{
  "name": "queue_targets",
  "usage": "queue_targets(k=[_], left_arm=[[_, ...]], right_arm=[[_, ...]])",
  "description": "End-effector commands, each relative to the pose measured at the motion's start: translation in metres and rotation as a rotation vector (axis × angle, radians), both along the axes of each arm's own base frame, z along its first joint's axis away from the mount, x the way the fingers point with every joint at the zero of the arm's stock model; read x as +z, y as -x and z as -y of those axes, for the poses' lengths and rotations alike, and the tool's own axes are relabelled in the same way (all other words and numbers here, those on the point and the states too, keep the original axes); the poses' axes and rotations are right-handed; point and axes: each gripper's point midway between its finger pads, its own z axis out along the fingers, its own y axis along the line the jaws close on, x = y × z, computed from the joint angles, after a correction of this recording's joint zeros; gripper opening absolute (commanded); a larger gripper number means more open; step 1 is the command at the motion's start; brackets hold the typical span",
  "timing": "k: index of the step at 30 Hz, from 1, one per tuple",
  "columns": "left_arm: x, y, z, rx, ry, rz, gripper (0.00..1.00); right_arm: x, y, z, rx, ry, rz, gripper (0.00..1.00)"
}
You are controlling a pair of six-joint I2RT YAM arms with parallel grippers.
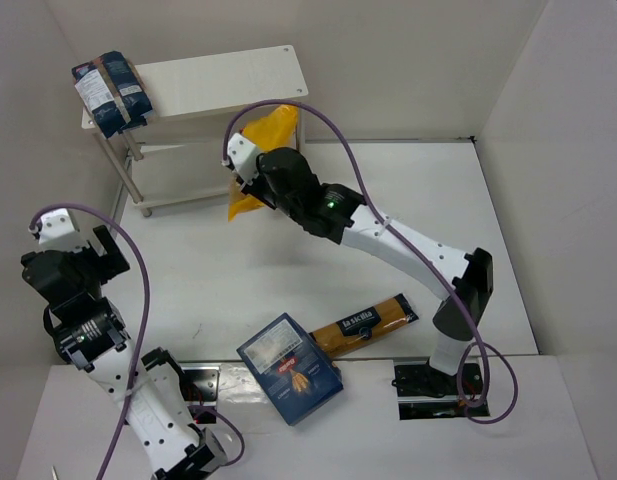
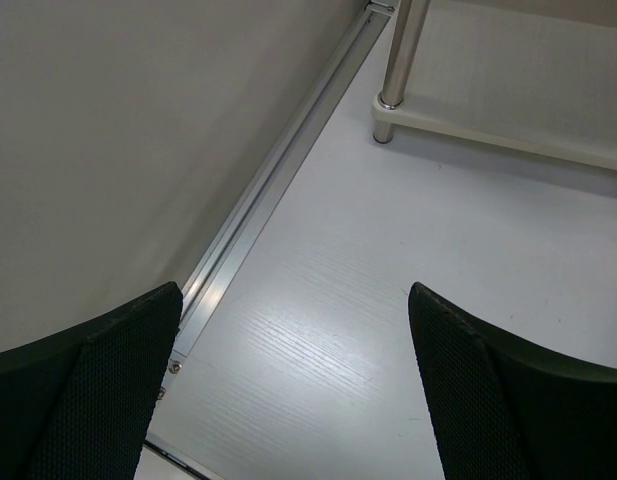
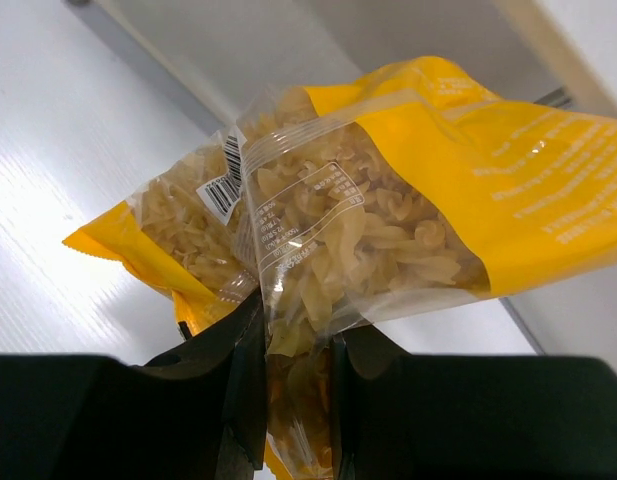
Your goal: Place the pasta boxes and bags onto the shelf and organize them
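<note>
Top view: the yellow bag [image 1: 271, 125] is largely hidden behind the right wrist. Only its crinkled top and one lower corner are seen, just beside the right front corner of the white shelf [image 1: 218, 75].

Wrist view: the right pincer [image 3: 293, 340] is clenched on the bag's clear film, through which spiral pasta is seen.

The left pincer [image 2: 293, 295] is spread wide over bare tabletop [image 2: 388, 250], its textured pads [image 2: 108, 400] cut off by the frame.

Dark blue bags [image 1: 110, 92] are laid on the upper board's left end. A flat blue box [image 1: 288, 368] and a long spaghetti pack [image 1: 373, 320] are seen at the near edge; the box overlaps the pack's left end.
</note>
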Motion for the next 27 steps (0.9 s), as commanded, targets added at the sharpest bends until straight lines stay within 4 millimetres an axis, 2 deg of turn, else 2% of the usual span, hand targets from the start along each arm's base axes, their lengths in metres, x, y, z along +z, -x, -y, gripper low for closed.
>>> queue_targets(k=[1, 8, 17, 25, 27], left_arm=[[0.009, -0.003, -0.003, 0.005, -0.003, 0.036, 0.99], [0.009, -0.004, -0.002, -0.008, -0.008, 0.034, 0.99], [0.009, -0.004, -0.001, -0.008, -0.015, 0.041, 0.99], [0.01, -0.003, -0.001, -0.008, -0.016, 0.043, 0.99], [0.011, -0.003, 0.0, -0.008, -0.021, 0.048, 0.99]], right_arm=[[0.129, 0.017, 0.023, -0.017, -0.253, 0.187, 0.0], [0.181, 0.025, 0.039, -0.024, -0.323, 0.259, 0.0], [0.219, 0.022, 0.042, -0.031, -0.334, 0.359, 0.0], [0.242, -0.013, 0.052, -0.073, -0.369, 0.442, 0.0], [0.253, -0.022, 0.057, -0.078, -0.391, 0.464, 0.0]])
